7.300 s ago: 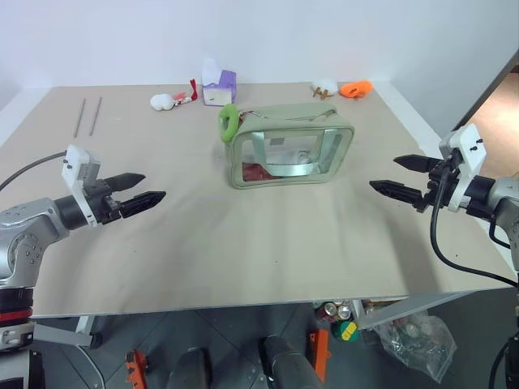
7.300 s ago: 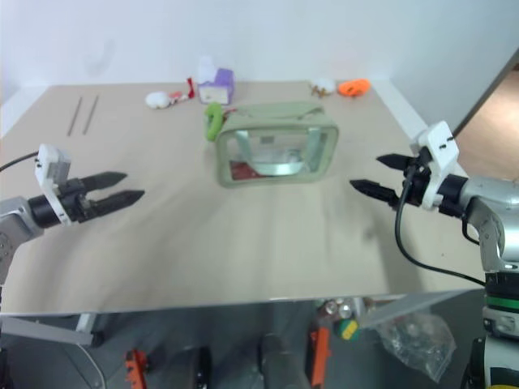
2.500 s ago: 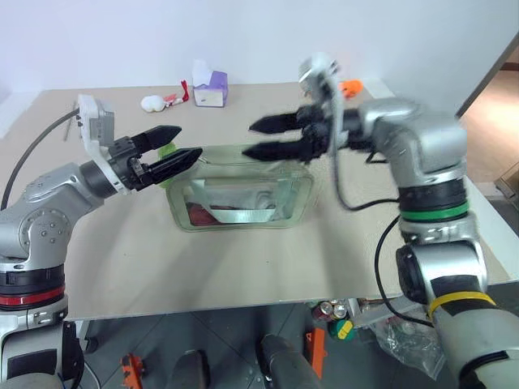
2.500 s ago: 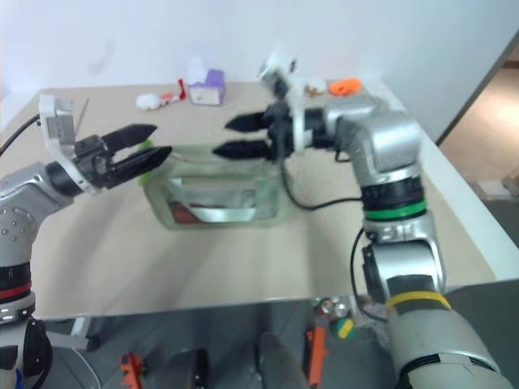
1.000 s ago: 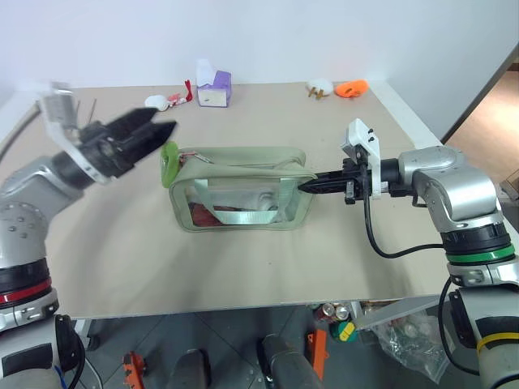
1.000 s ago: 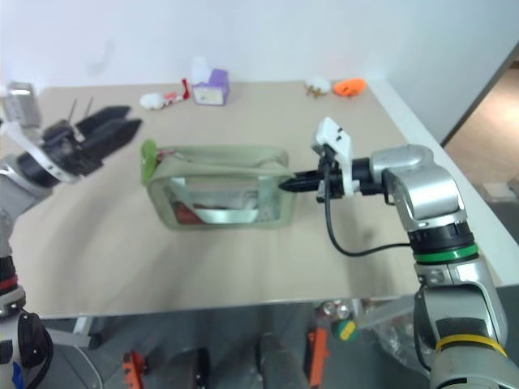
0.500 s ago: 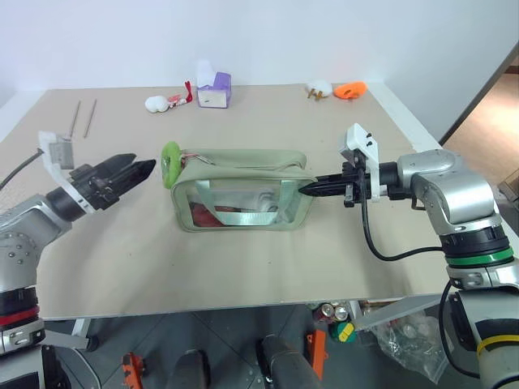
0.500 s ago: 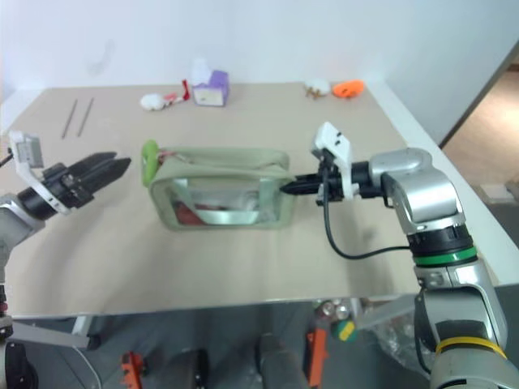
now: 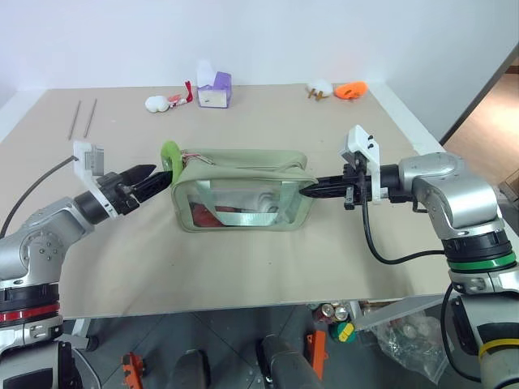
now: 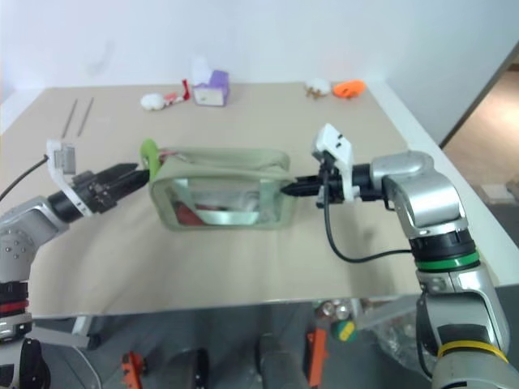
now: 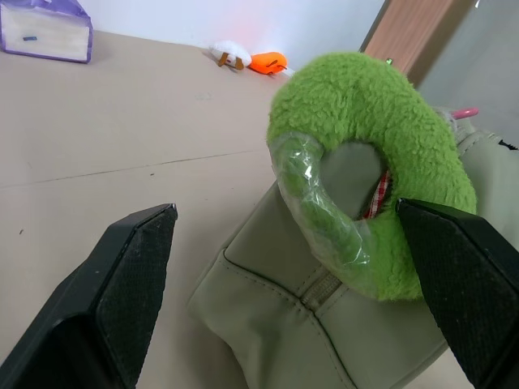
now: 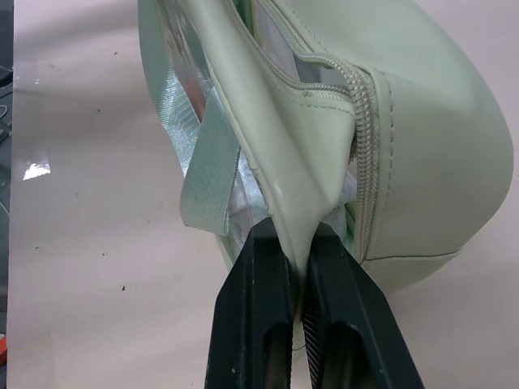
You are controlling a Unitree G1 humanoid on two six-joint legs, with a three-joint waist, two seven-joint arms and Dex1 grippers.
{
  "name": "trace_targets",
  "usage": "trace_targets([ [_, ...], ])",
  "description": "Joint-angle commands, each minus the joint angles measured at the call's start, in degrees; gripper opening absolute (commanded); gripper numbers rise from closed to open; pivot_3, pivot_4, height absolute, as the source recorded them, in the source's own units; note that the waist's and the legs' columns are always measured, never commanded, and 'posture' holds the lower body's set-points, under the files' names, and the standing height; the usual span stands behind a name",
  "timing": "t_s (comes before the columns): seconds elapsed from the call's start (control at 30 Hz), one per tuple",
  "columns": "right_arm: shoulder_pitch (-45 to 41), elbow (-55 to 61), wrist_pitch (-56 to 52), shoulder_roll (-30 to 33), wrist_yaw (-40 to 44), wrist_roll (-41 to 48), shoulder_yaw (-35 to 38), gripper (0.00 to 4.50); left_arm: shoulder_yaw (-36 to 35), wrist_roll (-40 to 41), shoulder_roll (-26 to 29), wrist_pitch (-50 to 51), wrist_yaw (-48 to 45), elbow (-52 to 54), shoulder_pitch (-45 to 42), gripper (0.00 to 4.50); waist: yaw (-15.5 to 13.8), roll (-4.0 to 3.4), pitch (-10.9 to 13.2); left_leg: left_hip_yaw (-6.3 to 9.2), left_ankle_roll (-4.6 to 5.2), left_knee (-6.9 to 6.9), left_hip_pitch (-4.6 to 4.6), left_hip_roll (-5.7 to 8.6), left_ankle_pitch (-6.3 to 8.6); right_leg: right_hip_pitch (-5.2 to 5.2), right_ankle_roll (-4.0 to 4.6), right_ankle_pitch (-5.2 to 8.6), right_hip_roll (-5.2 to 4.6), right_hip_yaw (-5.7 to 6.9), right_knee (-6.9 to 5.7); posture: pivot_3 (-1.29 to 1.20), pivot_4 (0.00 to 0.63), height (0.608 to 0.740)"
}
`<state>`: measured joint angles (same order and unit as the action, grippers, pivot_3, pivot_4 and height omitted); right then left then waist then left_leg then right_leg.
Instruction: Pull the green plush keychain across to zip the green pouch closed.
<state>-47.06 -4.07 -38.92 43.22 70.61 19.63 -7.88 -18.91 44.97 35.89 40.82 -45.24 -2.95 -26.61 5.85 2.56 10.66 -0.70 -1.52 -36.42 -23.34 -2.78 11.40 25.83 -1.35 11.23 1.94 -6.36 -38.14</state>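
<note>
At table centre:
Green pouch (image 9: 242, 189): laid lengthwise.
Green plush keychain (image 11: 375, 207): seen at the pouch's 9 o'clock end.
Left gripper (image 9: 152, 180): fingers spread apart, flanking the keychain.
Right gripper (image 12: 302, 285): fingers pinched onto the pouch's 3 o'clock edge.

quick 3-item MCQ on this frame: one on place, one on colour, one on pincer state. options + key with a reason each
1. Where is the plush ring on the pouch?
A. At the end near the left pincer
B. At the end near the right pincer
C. Lying apart on the table

2. What colour is the small box at the table's far edge?
A. Orange
B. Purple and white
C. Black

3. What is the right pincer doing?
A. Open in the air
B. Shut on the ring
C. Shut on a fold of the pouch

Key: 1 A, the ring sits between the left pincer's open fingers. 2 B, it shows purple sides and white. 3 C, the right wrist view shows fabric pinched between the fingers.
</note>
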Motion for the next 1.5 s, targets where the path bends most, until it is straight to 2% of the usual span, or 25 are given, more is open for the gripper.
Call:
trace_targets([
  [0.03,0.77,1.35,-0.65,0.64,-0.27,0.13,0.27,0.00,-0.54,-0.04,-1.07,-1.79,0.61,0.94,-1.55,3.97,-0.01,0.00,0.00,0.00,0.00,0.00,0.00,0.00,0.00,0.00,-0.02,-0.01,-0.01,0.00,0.00,0.00,0.150,0.740],
  [0.07,0.84,1.44,-0.68,0.64,-0.31,0.15,0.22,0.00,-0.71,-0.03,-1.49,-1.97,0.97,1.11,-1.70,3.82,-0.01,0.01,0.00,0.00,0.00,-0.01,-0.01,0.00,0.00,0.00,-0.02,-0.01,-0.01,0.00,0.01,0.00,0.150,0.740],
  [0.13,0.92,1.48,-0.72,0.59,-0.39,0.18,0.17,0.00,-0.93,0.32,-2.12,-2.07,1.27,1.80,-1.69,2.99,-0.01,0.01,0.00,0.00,0.00,-0.01,0.00,0.01,0.00,0.00,-0.03,-0.02,-0.01,0.00,0.01,0.00,0.150,0.740],
  [0.43,0.73,1.28,-0.71,0.11,-0.74,0.30,-0.25,0.00,-2.53,2.36,-3.44,-0.85,3.52,4.03,-0.73,0.05,0.00,0.01,-0.01,0.01,0.00,0.00,0.00,0.00,0.00,0.00,-0.08,-0.04,0.00,0.00,0.00,0.00,0.150,0.740],
  [0.8,0.10,-0.03,-0.34,-0.37,-0.39,-0.13,-1.00,0.00,-5.37,8.12,-3.96,-0.38,5.94,5.49,-7.73,0.05,0.01,0.03,-0.01,0.02,0.00,-0.01,0.00,0.01,0.00,-0.02,-0.08,-0.05,0.00,0.01,0.01,0.00,0.150,0.740],
  [0.93,-0.26,-0.25,-0.24,-0.46,-0.37,-0.19,-1.19,0.00,-0.90,6.90,-3.30,-0.11,4.43,7.61,-10.48,0.05,0.06,0.03,-0.01,0.01,0.00,0.00,0.01,0.01,0.00,-0.02,-0.12,-0.07,0.00,0.00,0.01,0.00,0.150,0.740],
  [1.07,-0.45,-0.20,-0.30,-0.55,-0.53,-0.22,-1.16,0.00,7.95,0.95,-2.51,-1.90,1.15,9.67,-12.80,0.05,0.06,0.03,-0.01,0.03,0.00,0.01,0.03,0.01,0.00,-0.03,-0.12,-0.07,0.02,0.00,0.01,0.00,0.150,0.740],
  [1.23,-0.19,0.65,-0.69,-0.40,-0.91,-0.19,-0.84,0.00,14.69,-6.54,-2.93,-6.04,-1.99,6.36,-15.38,0.05,0.10,0.03,-0.01,0.03,0.00,0.01,0.04,0.01,0.00,-0.03,-0.11,-0.07,0.03,-0.01,0.01,0.00,0.150,0.740],
  [1.33,0.25,1.07,-1.00,-0.21,-1.35,-0.20,-0.60,0.00,13.36,-7.07,-4.30,-6.34,-1.09,2.49,-17.10,0.98,0.10,0.03,-0.01,0.03,0.00,0.01,0.04,0.01,0.00,-0.04,-0.11,-0.07,0.03,-0.01,0.00,0.00,0.150,0.740],
  [1.37,0.49,1.20,-1.03,-0.06,-1.41,-0.20,-0.52,0.00,12.76,-6.80,-4.54,-6.39,-1.27,2.05,-17.38,1.44,0.10,0.03,-0.01,0.03,0.00,0.01,0.04,0.01,0.00,-0.04,-0.11,-0.07,0.03,-0.01,0.00,0.00,0.150,0.740],
  [1.4,0.67,1.30,-1.06,0.05,-1.45,-0.19,-0.45,0.00,12.32,-6.88,-4.66,-6.61,-1.16,1.66,-17.59,1.64,0.09,0.03,-0.01,0.03,0.00,0.01,0.04,0.01,0.00,-0.04,-0.12,-0.07,0.03,-0.01,0.00,0.00,0.150,0.740],
  [1.5,1.09,1.87,-1.31,0.34,-1.49,0.01,-0.19,0.00,11.15,-7.16,-4.54,-6.32,-0.18,0.55,-17.89,2.63,0.08,0.03,-0.01,0.03,0.00,0.01,0.03,0.01,0.00,-0.05,-0.13,-0.07,0.02,-0.01,0.01,0.00,0.150,0.740],
])
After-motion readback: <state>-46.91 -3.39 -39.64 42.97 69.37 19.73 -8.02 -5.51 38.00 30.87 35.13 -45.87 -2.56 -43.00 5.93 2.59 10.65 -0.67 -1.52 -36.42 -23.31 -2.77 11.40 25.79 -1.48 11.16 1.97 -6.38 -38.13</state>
